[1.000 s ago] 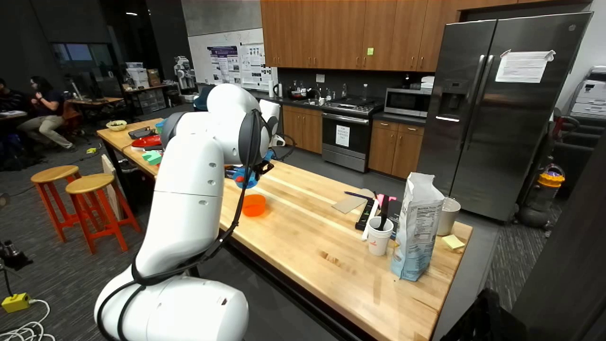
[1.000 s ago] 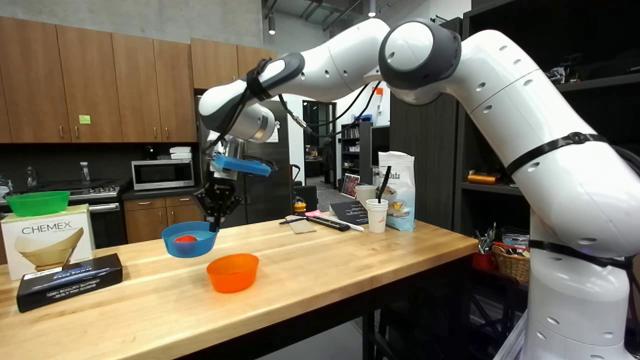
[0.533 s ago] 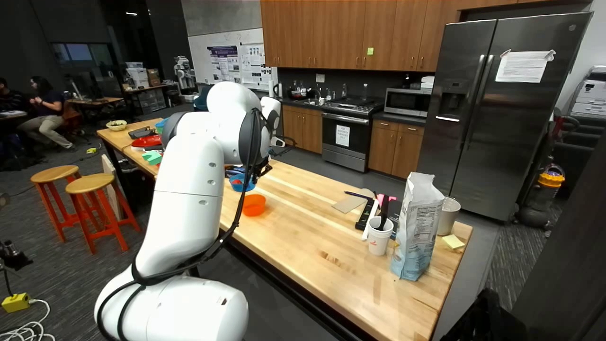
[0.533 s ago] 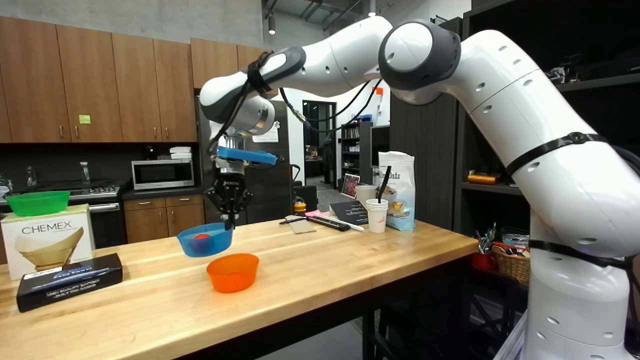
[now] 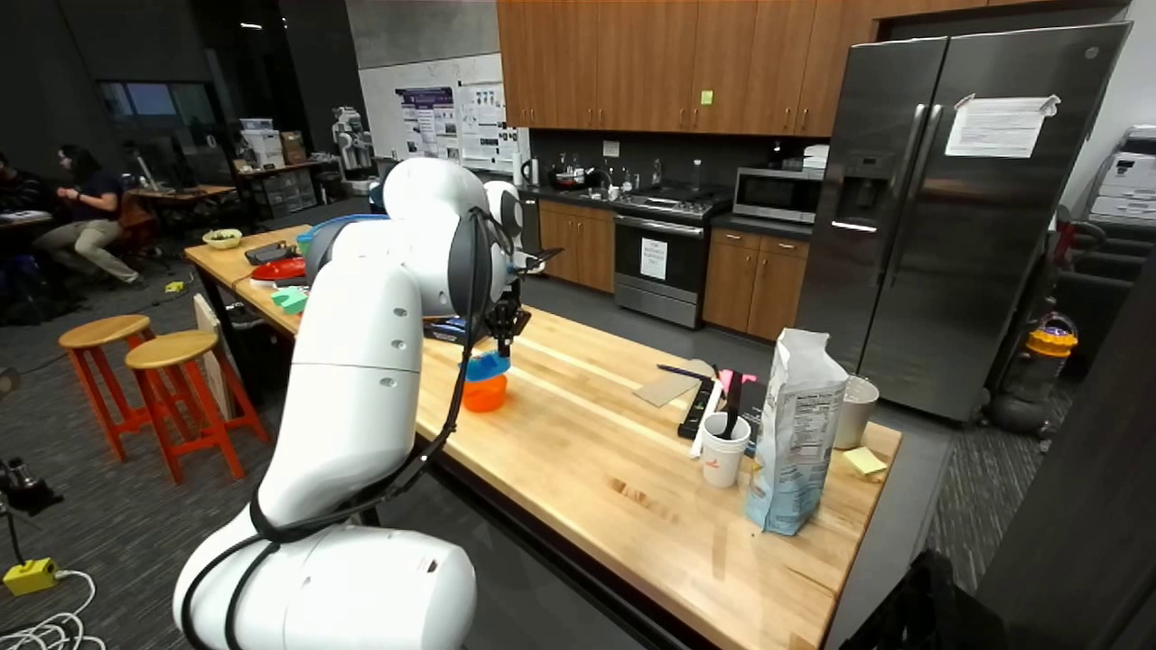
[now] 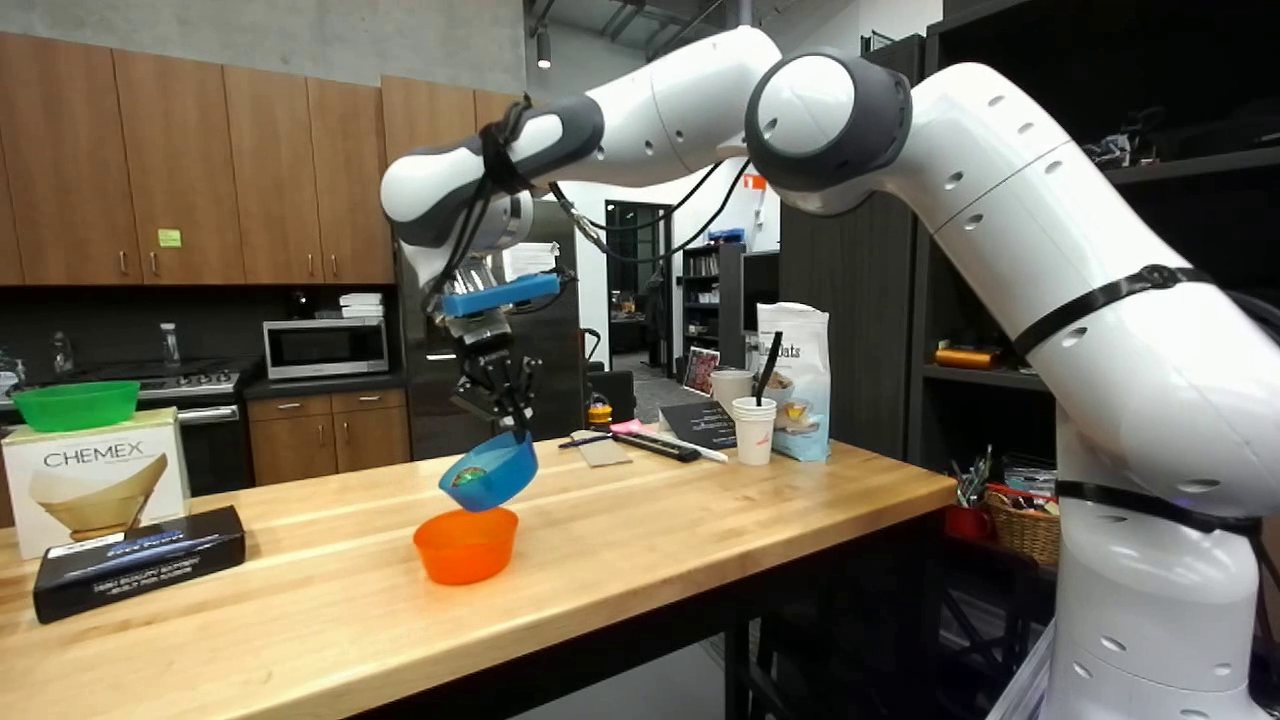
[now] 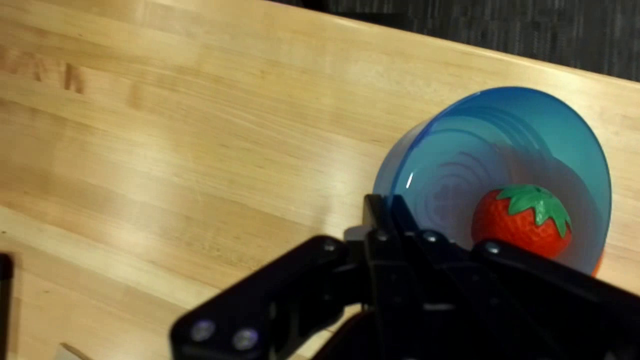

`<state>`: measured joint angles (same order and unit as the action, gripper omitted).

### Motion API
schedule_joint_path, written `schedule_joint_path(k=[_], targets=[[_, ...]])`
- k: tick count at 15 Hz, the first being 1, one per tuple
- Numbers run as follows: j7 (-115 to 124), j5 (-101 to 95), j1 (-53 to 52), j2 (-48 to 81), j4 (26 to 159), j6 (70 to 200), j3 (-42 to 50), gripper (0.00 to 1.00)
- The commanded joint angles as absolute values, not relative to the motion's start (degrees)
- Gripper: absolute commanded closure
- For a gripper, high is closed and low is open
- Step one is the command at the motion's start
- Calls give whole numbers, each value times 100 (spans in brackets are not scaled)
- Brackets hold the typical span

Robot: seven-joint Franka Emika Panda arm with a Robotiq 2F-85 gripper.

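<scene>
The gripper (image 7: 386,202) is pinched almost fully closed, with only the thin wall of a blue bowl (image 7: 560,135) between its fingertips, one inside the rim and one outside. In the wrist view that hold sits at about nine o'clock on the bowl; a red strawberry (image 7: 520,225) with a green cap, a toy by the look of it, rests inside toward five. The bowl hangs tilted, and in an exterior view its low side points to about eight o'clock, away from the fingers.

I'd take the bowl for light, slightly springy plastic: hard to break but slick, and apt to pivot when pinched at a single spot. The rim strikes me as the right place, fingers set well down over the wall. The strawberry looks light, firm and free to roll; I'd grasp it around its widest part, below the leaves.

At six o'clock from the blue bowl, in an exterior view, an orange bowl (image 6: 465,550) stands upright on the wooden table (image 6: 640,520); whether the two touch I can't make out. Its rim would suit a grip too. Farther out from it, a black box (image 6: 140,562) lies at nine o'clock, and white cups (image 6: 753,437) stand at two, beside a bag of oats (image 6: 803,375).
</scene>
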<state>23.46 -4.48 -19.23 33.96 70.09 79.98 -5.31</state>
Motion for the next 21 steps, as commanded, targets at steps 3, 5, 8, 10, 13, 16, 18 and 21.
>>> schedule_joint_path(k=[3, 5, 8, 10, 13, 16, 18, 21], targets=[[2268, -1193, -2205, 3825, 6161, 6718, -371, 99], [2149, -1450, -2275, 3973, 5910, 6247, -356, 99], [1844, -1858, -2374, 4174, 5563, 5624, -345, 99], [1506, -2113, -2413, 4288, 5372, 5355, -362, 99], [1006, -2489, -2479, 4457, 5108, 4993, -356, 99], [-167, -3300, -2622, 4729, 4339, 4444, -344, 99], [-1024, -3868, -2646, 4925, 3865, 4384, -282, 99], [-1811, -4300, -2726, 5195, 3399, 4471, -271, 99]])
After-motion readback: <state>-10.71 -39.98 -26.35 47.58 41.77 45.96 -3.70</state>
